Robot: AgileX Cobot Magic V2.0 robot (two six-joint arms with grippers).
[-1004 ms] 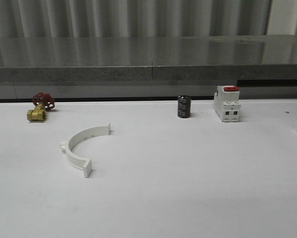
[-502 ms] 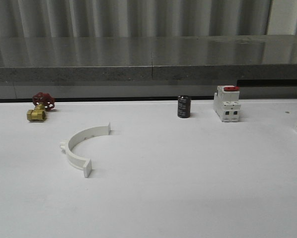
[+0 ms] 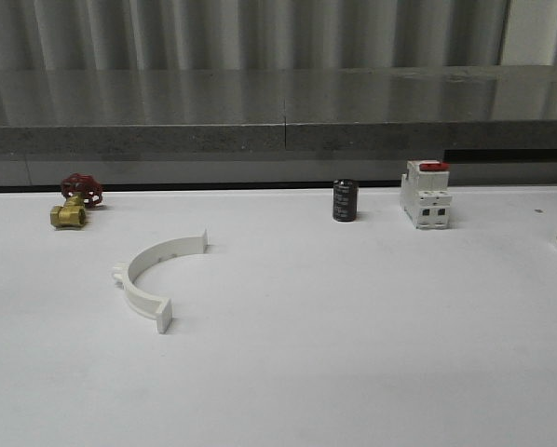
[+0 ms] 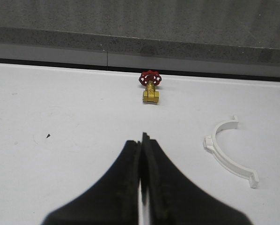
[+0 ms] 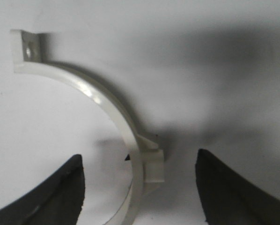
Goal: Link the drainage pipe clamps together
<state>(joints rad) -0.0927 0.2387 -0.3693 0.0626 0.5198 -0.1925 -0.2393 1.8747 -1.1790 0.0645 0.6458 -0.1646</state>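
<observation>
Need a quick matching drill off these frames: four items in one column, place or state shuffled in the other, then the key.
Column 1:
1. brass valve
2. black capacitor
3. left pincer
4. right pincer

Column 2:
A. open, straddling a clamp half
B. far left of the table, red handwheel
C. shut, holding nothing
D. just left of the white breaker

Pairs: 1-B, 2-D, 3-C, 4-A
</observation>
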